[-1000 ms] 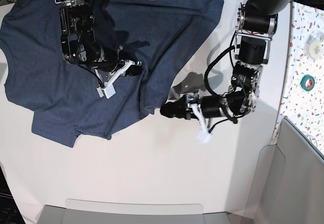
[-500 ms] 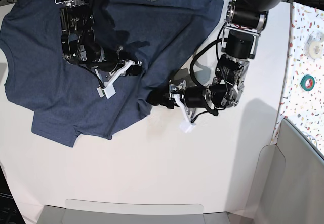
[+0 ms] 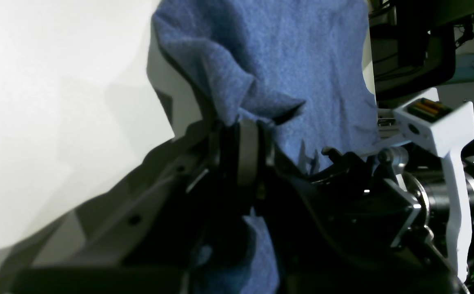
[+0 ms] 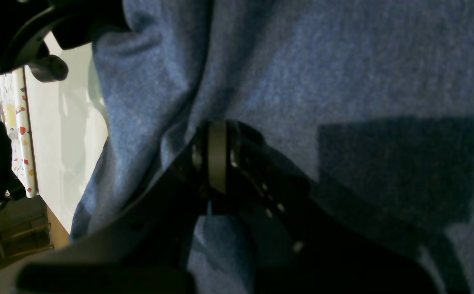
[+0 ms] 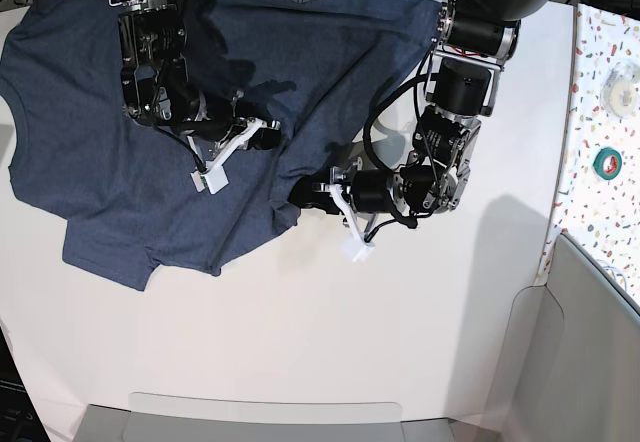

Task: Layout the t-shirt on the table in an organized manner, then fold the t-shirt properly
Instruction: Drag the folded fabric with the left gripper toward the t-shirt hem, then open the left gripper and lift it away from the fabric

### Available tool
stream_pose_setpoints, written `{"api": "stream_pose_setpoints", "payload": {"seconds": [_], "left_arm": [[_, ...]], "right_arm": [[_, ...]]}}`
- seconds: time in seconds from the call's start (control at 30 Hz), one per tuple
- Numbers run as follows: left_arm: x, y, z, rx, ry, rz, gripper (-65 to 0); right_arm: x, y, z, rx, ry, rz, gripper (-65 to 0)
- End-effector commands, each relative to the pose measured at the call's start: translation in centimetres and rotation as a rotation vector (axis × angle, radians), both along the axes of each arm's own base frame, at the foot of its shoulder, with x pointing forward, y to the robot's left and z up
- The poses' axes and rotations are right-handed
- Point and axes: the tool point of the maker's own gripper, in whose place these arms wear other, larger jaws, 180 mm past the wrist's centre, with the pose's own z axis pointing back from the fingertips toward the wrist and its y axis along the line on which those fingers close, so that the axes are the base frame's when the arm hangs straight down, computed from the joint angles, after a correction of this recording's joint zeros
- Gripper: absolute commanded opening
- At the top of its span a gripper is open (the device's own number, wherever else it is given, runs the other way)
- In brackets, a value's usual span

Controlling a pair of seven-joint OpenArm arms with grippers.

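**Now: 2 grippers closed on the t-shirt**

Presently the navy t-shirt (image 5: 150, 152) is spread, rumpled, over the far part of the white table (image 5: 300, 342). A bunched edge is pinched by the left gripper (image 3: 245, 122). Fabric near the middle is clamped by the right gripper (image 4: 216, 130).

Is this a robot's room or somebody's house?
Probably a robot lab, not a house: two black robot arms work on one t-shirt on a plain white table, with cables along the back edge.
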Motion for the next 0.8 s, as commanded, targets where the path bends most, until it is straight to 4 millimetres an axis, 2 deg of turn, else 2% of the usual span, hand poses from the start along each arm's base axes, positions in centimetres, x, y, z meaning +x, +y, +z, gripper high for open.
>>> {"api": "stream_pose_setpoints", "payload": {"seconds": [0.0, 0.07, 0.23, 0.4, 0.57, 0.77], "left_arm": [[1.6, 0.0, 1.9, -0.024, -0.044, 0.016, -64.2], [1.8, 0.1, 2.1, -0.030, -0.049, 0.024, -65.0], [5.2, 3.0, 4.8, -0.102, -0.086, 0.159, -65.0], [7.2, 5.2, 6.6, -0.148, -0.114, 0.244, -65.0], [8.6, 7.7, 7.7, -0.202, -0.130, 0.346, -65.0], [9.8, 11.7, 8.7, -0.280, -0.140, 0.496, -65.0]], "right_arm": [[-2.0, -2.0, -2.5, -0.126, 0.098, 0.012, -65.0], [-2.1, -2.1, -2.6, -0.128, 0.101, 0.012, -65.0], [-2.1, -2.2, -2.6, -0.131, 0.101, 0.012, -65.0], [-2.3, -2.2, -2.7, -0.131, 0.105, 0.014, -65.0], [-2.3, -2.2, -2.7, -0.133, 0.105, 0.014, -65.0], [-2.3, -2.2, -2.7, -0.134, 0.105, 0.014, -65.0]]}}
